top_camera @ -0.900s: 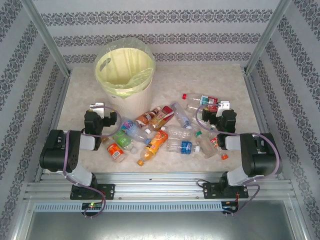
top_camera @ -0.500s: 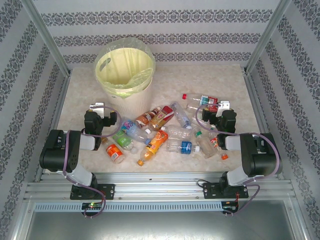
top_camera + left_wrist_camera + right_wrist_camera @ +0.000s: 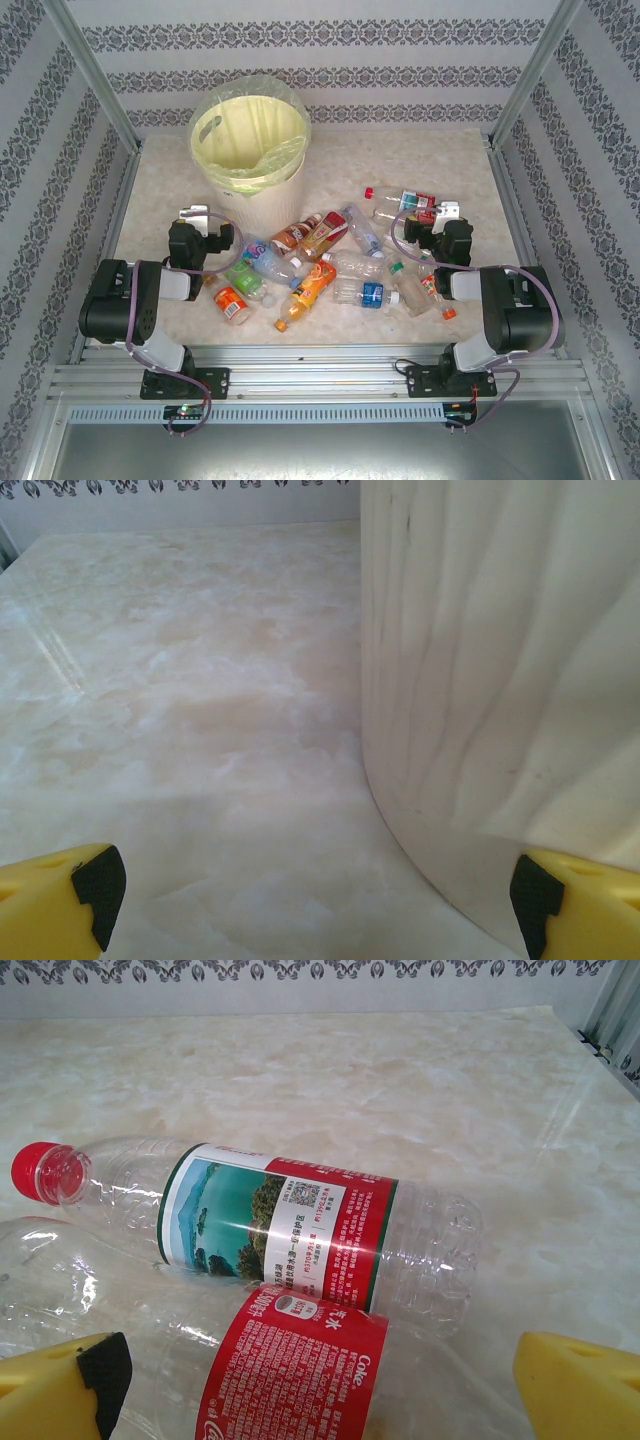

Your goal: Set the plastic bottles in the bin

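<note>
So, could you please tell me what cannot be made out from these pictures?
1. Top external view: the near rim of the bin hides part of its inside.
2. Left wrist view: the bin's rim is cut off by the top edge.
3. Right wrist view: the Coke-labelled bottle is cut off by the bottom edge.
4. Top external view: the print on the plastic bottles is too small to read.

Top camera looking down from above the near edge over the whole table (image 3: pixel 440 160), left wrist camera facing the bin (image 3: pixel 480 680) wall close up, right wrist camera looking low and close at two bottles (image 3: pixel 300 1230), both spots lying inside the top view.
</note>
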You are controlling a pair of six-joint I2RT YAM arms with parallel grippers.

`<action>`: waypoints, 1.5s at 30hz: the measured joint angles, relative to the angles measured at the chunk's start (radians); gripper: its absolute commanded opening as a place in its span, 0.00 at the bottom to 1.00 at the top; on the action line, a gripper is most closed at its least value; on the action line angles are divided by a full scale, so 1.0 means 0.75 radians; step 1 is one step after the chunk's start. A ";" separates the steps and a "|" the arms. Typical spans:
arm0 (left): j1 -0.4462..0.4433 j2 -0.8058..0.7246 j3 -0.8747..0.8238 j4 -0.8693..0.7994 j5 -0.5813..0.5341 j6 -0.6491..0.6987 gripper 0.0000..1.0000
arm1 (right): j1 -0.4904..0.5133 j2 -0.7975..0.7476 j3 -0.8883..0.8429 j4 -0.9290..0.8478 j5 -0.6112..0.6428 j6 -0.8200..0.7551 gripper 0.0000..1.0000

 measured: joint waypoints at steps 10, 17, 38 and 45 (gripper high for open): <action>0.000 0.000 0.000 0.000 0.000 0.000 1.00 | 0.000 0.000 0.000 0.001 0.000 0.000 0.98; 0.000 0.000 -0.013 0.007 0.010 0.000 1.00 | 0.000 0.000 -0.001 0.004 -0.001 -0.004 0.98; -0.014 -0.693 0.150 -0.762 -0.146 -0.178 1.00 | 0.197 -0.588 0.247 -0.792 0.151 0.092 0.98; -0.196 -0.875 0.385 -1.327 -0.150 -0.403 1.00 | 0.358 -0.773 0.472 -1.334 0.332 0.298 0.98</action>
